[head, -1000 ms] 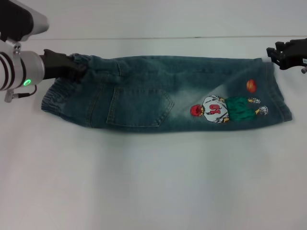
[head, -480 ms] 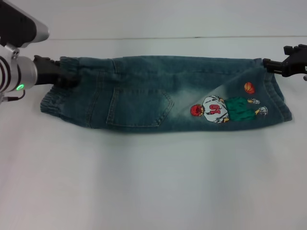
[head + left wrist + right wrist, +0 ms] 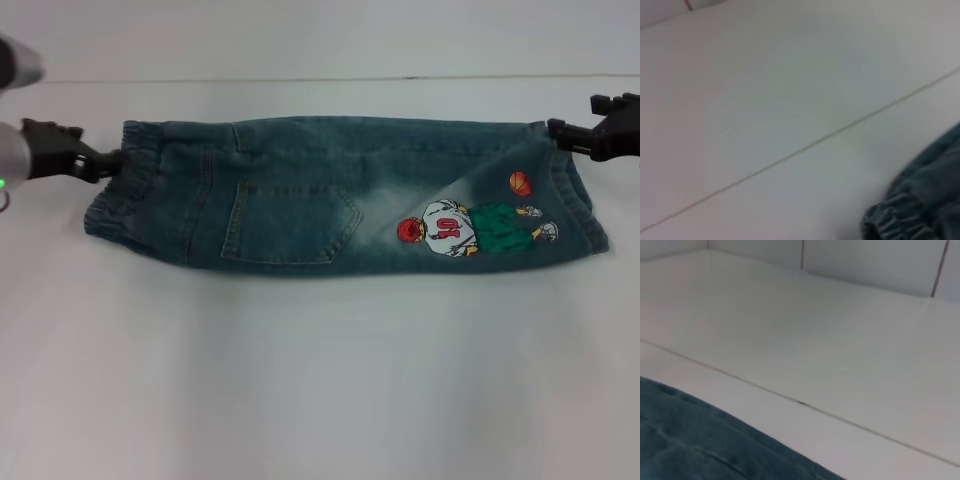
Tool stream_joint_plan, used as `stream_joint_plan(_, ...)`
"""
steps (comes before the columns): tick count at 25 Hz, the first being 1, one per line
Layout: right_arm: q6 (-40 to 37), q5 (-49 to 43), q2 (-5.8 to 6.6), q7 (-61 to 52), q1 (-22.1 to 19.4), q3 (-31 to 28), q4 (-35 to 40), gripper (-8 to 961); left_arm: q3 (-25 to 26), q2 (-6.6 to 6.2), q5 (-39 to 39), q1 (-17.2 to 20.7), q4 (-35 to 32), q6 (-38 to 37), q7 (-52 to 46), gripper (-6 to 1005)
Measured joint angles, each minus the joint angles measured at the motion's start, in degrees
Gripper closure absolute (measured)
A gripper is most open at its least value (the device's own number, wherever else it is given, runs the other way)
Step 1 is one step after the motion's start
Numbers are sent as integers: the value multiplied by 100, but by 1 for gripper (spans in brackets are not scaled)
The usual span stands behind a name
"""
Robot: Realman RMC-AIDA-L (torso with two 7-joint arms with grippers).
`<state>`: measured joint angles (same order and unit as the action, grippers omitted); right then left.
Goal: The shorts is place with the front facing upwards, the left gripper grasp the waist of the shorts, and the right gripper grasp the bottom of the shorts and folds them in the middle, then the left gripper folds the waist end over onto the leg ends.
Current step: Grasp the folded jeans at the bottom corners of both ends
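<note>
The blue denim shorts (image 3: 300, 190) lie folded lengthwise across the white table (image 3: 320, 380). The elastic waist (image 3: 115, 195) is on the left, and the leg ends (image 3: 570, 205) with a cartoon print (image 3: 465, 225) are on the right. My left gripper (image 3: 95, 148) is open just off the waist's far corner, with nothing between its fingers. At the far corner of the leg ends, my right gripper (image 3: 572, 115) is also open, one fingertip by the hem. The left wrist view shows the gathered waist (image 3: 910, 210), and the right wrist view shows a denim edge (image 3: 700, 440).
A thin seam (image 3: 320, 78) runs across the table behind the shorts. A tiled wall (image 3: 865, 265) rises beyond the table in the right wrist view.
My left gripper was on the waist, drew it a little to the left, then came off and pulled back left. My right gripper shifted slightly right, then held still.
</note>
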<state>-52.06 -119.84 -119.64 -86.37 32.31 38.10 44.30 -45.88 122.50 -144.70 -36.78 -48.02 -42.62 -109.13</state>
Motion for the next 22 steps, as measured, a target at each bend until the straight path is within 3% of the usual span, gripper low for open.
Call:
stream_joint_plan(6,-1317,853,9,759,-471,-36,93,228,80,-53,961,600,-397,-560,220,367)
stream_joint_plan(13,-2778,1487,-14,2004,-1049,-41,-226,229,241,24,2685,1557,-838,-1466,1268,371)
stream_joint_plan(18,-3443,1786,-16,2775,-1325,-79,-667,230,960,53,3064,1764,-655,-2408,1917,369)
stream_joint_plan(19,-3535,1816,-15,2924,-1365,-93,-760,230,1293,9,3129,1783,-431,-2866,2164,369)
stream_joint_plan(22,-3609,1825,-16,3132,-1403,-99,-988,229,1664,-88,3079,1786,-100,-3235,2368,370)
